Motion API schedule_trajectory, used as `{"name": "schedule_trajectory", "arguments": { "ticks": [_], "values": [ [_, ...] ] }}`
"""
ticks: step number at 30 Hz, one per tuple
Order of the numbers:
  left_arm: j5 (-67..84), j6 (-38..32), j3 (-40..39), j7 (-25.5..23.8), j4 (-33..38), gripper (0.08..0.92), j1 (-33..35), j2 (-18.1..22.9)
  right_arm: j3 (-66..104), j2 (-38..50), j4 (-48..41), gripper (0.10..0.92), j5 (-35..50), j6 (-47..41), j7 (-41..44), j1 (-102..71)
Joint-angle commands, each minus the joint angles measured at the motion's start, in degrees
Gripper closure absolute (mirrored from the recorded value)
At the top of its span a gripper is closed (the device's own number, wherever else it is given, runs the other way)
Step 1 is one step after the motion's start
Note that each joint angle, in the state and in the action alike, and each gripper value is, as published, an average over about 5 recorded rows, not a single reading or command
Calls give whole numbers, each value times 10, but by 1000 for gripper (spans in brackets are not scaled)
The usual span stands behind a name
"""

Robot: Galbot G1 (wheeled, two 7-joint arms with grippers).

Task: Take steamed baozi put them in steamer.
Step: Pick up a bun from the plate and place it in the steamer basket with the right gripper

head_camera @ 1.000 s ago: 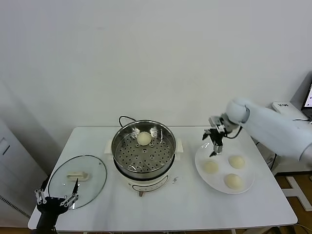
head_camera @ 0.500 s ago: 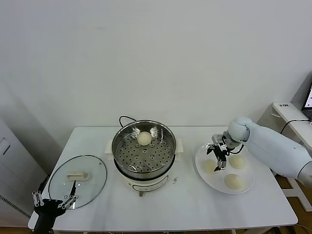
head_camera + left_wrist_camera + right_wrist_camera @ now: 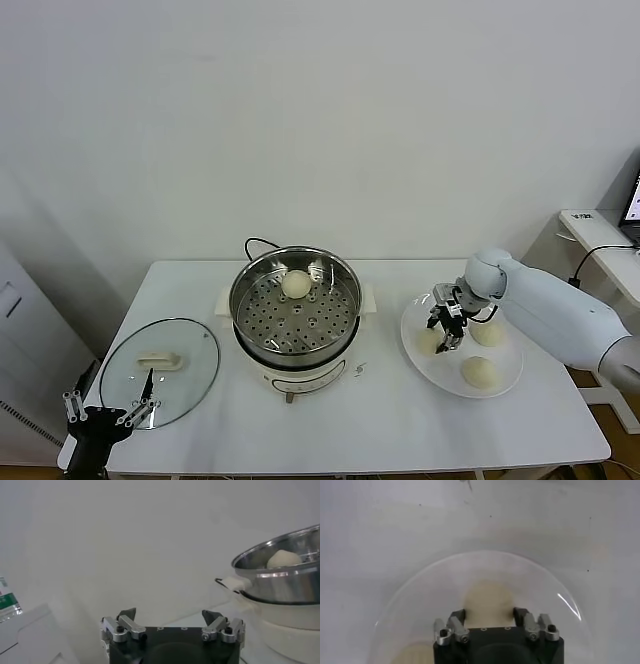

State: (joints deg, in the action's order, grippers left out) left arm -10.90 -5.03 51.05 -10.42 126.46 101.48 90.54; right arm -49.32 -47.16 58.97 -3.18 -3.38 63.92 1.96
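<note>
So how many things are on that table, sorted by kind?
Steamed baozi: 4, one in the steamer and three on the plate
Steamer: 1
Glass lid: 1
White plate: 1
Total: 7

The right gripper is closing on the plate's leftmost bun; the left gripper waits open by the lid.

The head view looks forward and down from well back, taking in the whole counter (image 3: 400,420). The left wrist view sits low at the counter's edge, looking level toward the steamer (image 3: 287,575), which the head view shares. The right wrist view looks straight down, close above the plate (image 3: 410,595).
</note>
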Motion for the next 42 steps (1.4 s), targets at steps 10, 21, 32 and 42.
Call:
{"name": "schedule_trajectory", "arguments": {
  "ticks": [10, 21, 32, 42],
  "values": [
    [6, 3, 2, 1, 6, 177, -7, 3, -217, -1, 76, 704, 300, -55, 15, 317],
    [6, 6, 2, 1, 19, 177, -6, 4, -262, -58, 148, 703, 472, -182, 34, 462],
    [5, 6, 2, 2, 24, 177, -4, 11, -230, -184, 176, 659, 403, -243, -75, 308],
    [11, 5, 5, 2, 21, 177, -5, 11, -219, -318, 81, 652, 410, -269, -158, 240]
  ]
}}
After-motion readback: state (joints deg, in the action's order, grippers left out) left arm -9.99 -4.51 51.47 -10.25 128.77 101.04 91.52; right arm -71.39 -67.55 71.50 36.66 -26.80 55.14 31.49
